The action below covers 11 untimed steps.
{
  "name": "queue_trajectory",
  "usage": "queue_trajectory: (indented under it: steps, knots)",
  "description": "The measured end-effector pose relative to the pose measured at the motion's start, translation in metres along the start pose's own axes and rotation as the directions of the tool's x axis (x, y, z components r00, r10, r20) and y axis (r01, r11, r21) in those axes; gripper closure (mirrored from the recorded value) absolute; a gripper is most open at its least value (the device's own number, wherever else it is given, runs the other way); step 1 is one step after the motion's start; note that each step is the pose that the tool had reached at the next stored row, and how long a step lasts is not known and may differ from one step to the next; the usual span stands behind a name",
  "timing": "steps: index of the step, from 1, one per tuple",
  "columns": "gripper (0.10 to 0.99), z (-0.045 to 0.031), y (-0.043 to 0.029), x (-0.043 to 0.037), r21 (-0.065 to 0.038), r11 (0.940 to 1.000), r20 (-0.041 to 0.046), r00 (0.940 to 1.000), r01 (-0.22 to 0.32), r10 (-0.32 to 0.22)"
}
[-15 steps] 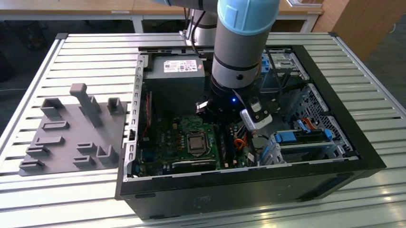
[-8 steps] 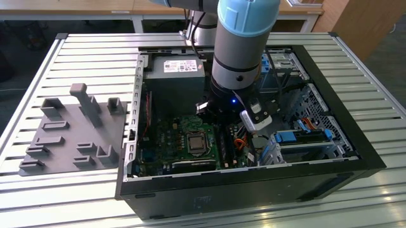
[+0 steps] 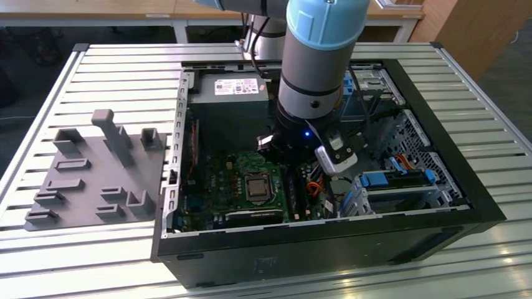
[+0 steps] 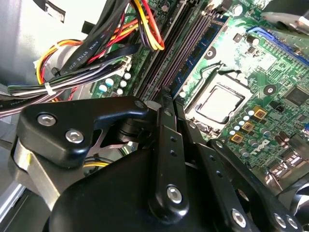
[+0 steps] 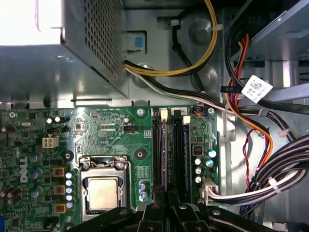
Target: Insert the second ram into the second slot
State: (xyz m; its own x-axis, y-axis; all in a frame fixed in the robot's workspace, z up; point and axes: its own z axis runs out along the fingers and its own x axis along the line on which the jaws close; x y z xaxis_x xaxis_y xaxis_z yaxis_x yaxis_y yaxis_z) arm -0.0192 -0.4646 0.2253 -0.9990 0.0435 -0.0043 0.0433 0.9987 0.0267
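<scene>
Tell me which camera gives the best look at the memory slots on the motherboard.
The first wrist view: the memory slots run straight up the board, unobstructed except for the lower part, behind the gripper fingers. In the second wrist view they slant away, the near end behind the gripper. In the exterior view they are a thin strip under the arm.

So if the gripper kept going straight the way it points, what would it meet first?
Probably the RAM slots on the motherboard: in both wrist views the gripper points down at them, beside the CPU socket. How much gap remains is hard to judge.
</scene>
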Motion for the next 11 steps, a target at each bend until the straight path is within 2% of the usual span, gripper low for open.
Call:
queue_trajectory:
  steps: [11]
  knots:
    - [0.949,0.0018,0.0000,-0.0014,0.002,1.0000,-0.0012,1.0000,-0.003,0.003]
